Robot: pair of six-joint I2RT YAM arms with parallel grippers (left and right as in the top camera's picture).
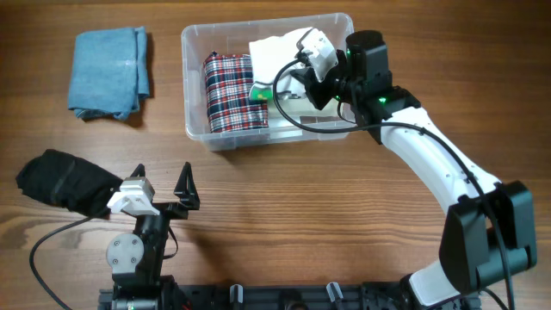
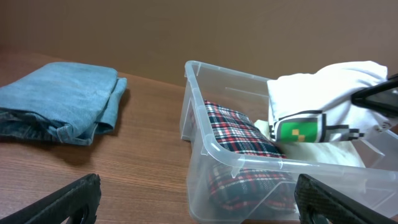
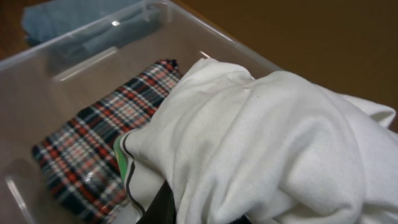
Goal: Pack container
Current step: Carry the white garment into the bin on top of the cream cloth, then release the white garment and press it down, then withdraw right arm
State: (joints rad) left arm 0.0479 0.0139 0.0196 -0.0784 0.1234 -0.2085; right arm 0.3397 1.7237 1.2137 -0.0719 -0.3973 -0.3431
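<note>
One container (image 1: 184,77), one plaid garment (image 1: 228,93) inside; right tool (image 1: 297,77) clenches one white garment (image 1: 271,52), left tool (image 1: 162,177) released.

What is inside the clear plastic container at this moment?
A folded plaid garment lies in the container at its left end. A white garment with a green print covers the right end; whatever lies beneath it is hidden.

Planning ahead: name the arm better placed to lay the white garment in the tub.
Right: the right gripper holds the white garment over the container; the left gripper is open outside it.
</note>
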